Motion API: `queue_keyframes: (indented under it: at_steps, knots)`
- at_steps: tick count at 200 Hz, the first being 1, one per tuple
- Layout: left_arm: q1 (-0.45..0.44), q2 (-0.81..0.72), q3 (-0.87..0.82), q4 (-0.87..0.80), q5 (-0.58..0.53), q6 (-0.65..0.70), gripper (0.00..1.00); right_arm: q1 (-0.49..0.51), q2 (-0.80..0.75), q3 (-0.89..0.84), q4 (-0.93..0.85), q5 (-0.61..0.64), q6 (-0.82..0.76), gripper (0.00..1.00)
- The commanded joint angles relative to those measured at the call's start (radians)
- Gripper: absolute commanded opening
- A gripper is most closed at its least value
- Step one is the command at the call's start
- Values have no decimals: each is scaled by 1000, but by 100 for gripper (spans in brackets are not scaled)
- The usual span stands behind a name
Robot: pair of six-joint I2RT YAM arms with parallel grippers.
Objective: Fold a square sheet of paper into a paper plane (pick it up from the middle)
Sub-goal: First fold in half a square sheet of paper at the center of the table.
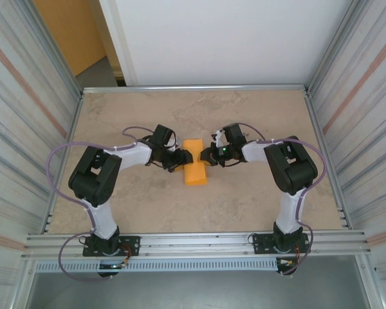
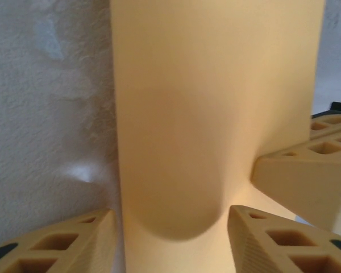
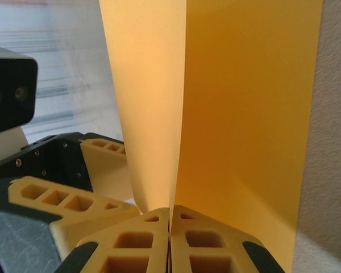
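tabletop point(image 1: 257, 199): beige, mottled, enclosed on the left and right by corrugated metal walls point(image 1: 26, 96).

near edge: both arm bases point(image 1: 106, 246) are bolted to an aluminium rail point(image 1: 193, 243). each arm bends inward toward the table centre.

left gripper point(image 1: 182, 157): the fingers stand moderately apart and straddle the square sheet of paper point(image 1: 195, 168) from its left side. in the left wrist view a rounded bulge of the paper sits between the two fingers point(image 2: 51, 244) (whether the pads press on it cannot be told).

right gripper point(image 1: 208, 156): the fingers are closed flat together and pinch the paper from its right side. in the right wrist view two layers of the sheet leave the closed fingertips and spread apart, a narrow layer leaning left and a wider, flatter layer to the right.

sheet position: table centre, between the two grippers, folded to a narrow orange rectangle with its long side running near to far. whether it rests on the tabletop or hangs clear cannot be told.

far side: a white panel point(image 1: 231, 38) closes the back, with an orange wall panel point(image 1: 71, 32) at the far left corner.
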Motion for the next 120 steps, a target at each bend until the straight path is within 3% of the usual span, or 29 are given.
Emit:
queue_keyframes:
  at_steps: [1,61,120]
  knots:
    - [-5,32,42,-85,-33,4,50,2,14,15,-10,-9,-3,11]
    - [-5,107,75,-207,-88,3,41,-19,-63,8,-117,117,-24,28]
    - [-35,206,149,-319,-138,64,41,-68,-191,-27,-211,253,-81,29]
